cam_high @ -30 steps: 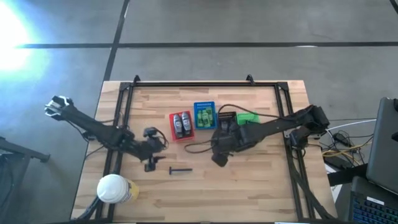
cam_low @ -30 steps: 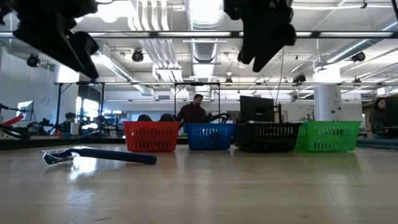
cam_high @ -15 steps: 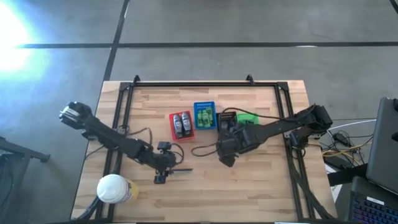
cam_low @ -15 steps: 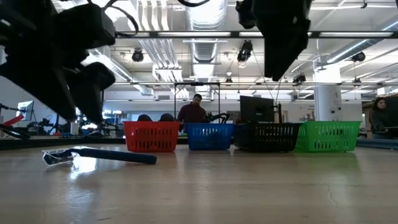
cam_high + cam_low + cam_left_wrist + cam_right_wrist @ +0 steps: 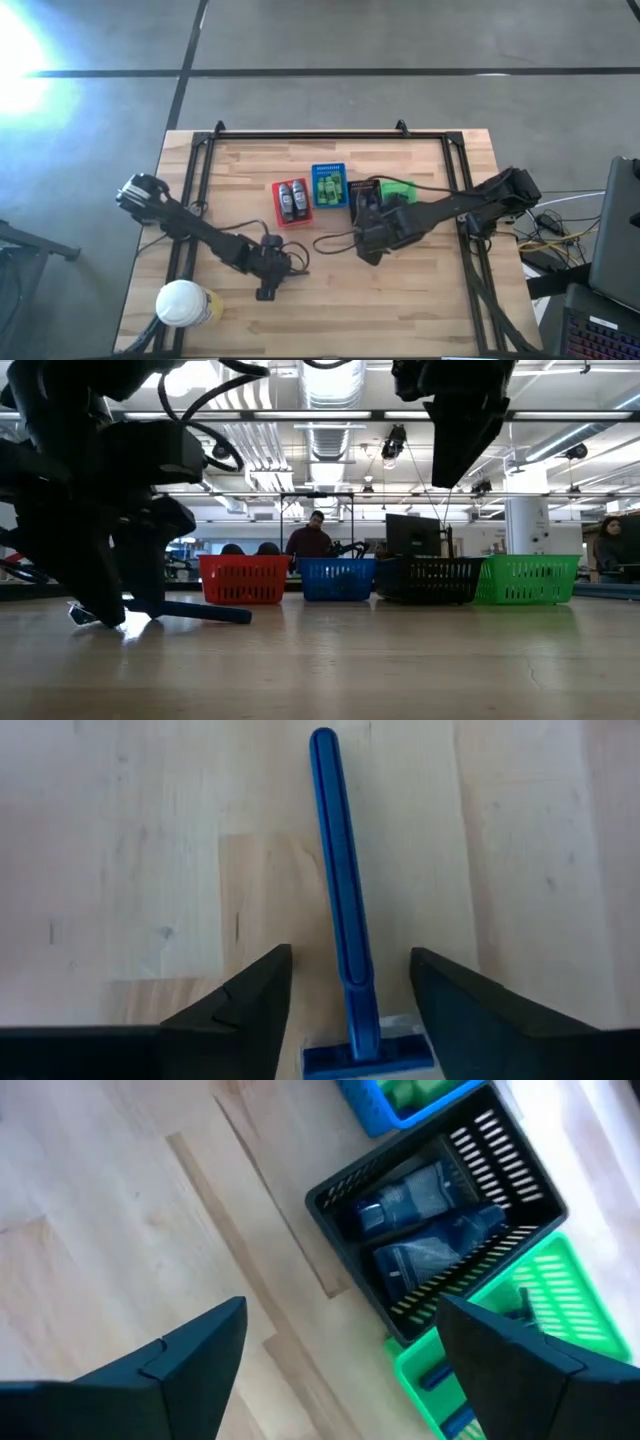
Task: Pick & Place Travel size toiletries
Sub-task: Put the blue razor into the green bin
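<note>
A blue razor (image 5: 340,870) lies flat on the wooden table, its head (image 5: 368,1055) nearest my left wrist camera. My left gripper (image 5: 348,960) is open and low over the table (image 5: 110,610). Its two fingers stand on either side of the handle near the head, with a gap on each side. In the high view it is at the table's near middle (image 5: 272,272). My right gripper (image 5: 340,1315) is open and empty. It hovers above the table's middle (image 5: 368,245), near the baskets. Grey oval bottles (image 5: 291,200) lie in the red basket and green items (image 5: 329,188) in the blue one.
Red, blue, black and green baskets stand in a row at the table's middle. The black basket (image 5: 430,1230) holds dark blue tubes, and the green basket (image 5: 500,1350) is beside it. A white-lidded container (image 5: 183,303) stands at the near left corner. People show in the room beyond.
My left gripper has moved toward the table's right and near edge and come down onto the razor, its fingers now on either side of the handle. My right gripper has drifted a little toward the table's right. The razor has stayed where it was.
</note>
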Available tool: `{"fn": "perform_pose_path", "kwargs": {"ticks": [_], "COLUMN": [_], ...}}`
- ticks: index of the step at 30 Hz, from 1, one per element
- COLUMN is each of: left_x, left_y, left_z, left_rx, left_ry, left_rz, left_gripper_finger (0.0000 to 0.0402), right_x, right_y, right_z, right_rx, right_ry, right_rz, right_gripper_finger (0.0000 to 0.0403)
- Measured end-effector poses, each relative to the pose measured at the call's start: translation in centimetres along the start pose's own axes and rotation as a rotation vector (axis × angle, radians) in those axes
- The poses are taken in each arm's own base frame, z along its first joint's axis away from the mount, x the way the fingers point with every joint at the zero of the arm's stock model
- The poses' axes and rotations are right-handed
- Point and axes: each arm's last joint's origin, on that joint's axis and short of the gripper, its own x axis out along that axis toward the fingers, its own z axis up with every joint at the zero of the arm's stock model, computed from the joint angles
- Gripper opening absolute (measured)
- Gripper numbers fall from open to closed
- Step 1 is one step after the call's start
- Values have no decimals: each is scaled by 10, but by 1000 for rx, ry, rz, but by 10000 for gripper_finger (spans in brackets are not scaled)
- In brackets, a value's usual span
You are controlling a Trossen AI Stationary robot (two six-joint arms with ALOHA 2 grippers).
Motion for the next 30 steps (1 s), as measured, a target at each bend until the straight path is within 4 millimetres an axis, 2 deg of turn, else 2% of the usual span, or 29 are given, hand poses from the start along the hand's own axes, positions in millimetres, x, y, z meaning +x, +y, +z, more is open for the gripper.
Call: {"fn": "perform_pose_path", "kwargs": {"ticks": [7, 15, 19, 21, 25, 30], "left_x": [6, 5, -1, -9, -38, -73], "left_y": [-1, -1, 1, 2, 6, 19], "left_z": [1, 3, 4, 7, 24, 37], "left_rx": [3, 47, 43, 38, -8, -36], "left_ry": [-10, -38, -50, -65, -181, -318], "left_rz": [18, 25, 29, 27, -5, -24], "left_gripper_finger": [143, 46, 36, 36, 36, 36], "right_x": [-7, -14, -20, -24, -35, -45], "right_y": [-9, -5, 0, 5, 15, 25], "right_z": [-5, -3, -5, -5, 1, 12], "right_rx": [29, 55, 36, 26, 17, -23], "right_ry": [-37, -63, -67, -84, -167, -297], "right_rz": [49, 180, 249, 291, 376, 467], "right_gripper_finger": [283, 243, 227, 221, 215, 223]}}
